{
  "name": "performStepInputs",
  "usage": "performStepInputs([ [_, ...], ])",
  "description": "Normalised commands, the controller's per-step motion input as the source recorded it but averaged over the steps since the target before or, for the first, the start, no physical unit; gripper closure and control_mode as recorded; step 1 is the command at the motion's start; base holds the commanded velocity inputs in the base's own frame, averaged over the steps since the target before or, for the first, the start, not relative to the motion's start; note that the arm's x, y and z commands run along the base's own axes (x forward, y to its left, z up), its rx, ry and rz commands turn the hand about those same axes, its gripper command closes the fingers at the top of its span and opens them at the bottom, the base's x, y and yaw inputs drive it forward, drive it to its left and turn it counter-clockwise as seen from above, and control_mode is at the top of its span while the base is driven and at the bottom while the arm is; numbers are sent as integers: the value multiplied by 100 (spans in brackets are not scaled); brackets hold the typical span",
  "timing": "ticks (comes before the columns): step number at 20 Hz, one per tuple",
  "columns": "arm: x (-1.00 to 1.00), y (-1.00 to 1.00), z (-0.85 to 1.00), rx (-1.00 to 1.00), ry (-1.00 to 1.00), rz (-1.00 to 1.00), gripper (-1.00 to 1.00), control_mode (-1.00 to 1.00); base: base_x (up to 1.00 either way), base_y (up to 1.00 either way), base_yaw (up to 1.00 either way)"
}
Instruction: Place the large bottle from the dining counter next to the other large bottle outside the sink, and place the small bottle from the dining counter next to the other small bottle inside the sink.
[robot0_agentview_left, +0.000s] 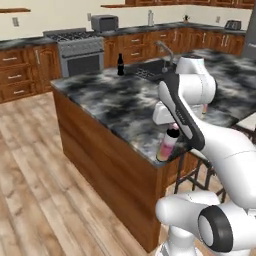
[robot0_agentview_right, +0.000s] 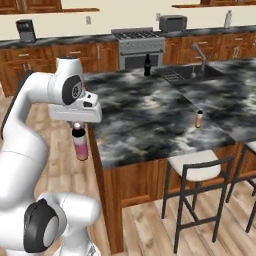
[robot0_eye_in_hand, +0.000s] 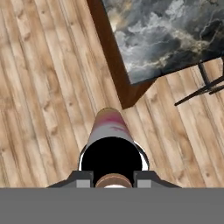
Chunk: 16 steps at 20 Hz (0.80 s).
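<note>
Large bottle (robot0_agentview_right: 80, 145) beyond dining counter (robot0_agentview_right: 150, 115) corner.

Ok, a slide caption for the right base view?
Gripper holds the pink bottle by its cap, beside the dining counter.

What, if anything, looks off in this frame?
One oddity: the pink bottle hangs upright from the shut gripper, held by its cap, out past the dining counter corner over bare floor. Otherwise fine: the small bottle and black bottle stand upright, and nothing is spilled.
</note>
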Motion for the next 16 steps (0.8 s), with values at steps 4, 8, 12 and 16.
performStepInputs([
  [4, 0, 0, 0, 0, 0, 0, 100, 100, 64, 100, -48],
  [8, 0, 0, 0, 0, 0, 0, 100, 100, 62, 100, -48],
  [12, 0, 0, 0, 0, 0, 0, 100, 100, 59, 100, -47],
  [16, 0, 0, 0, 0, 0, 0, 100, 100, 58, 100, -46],
])
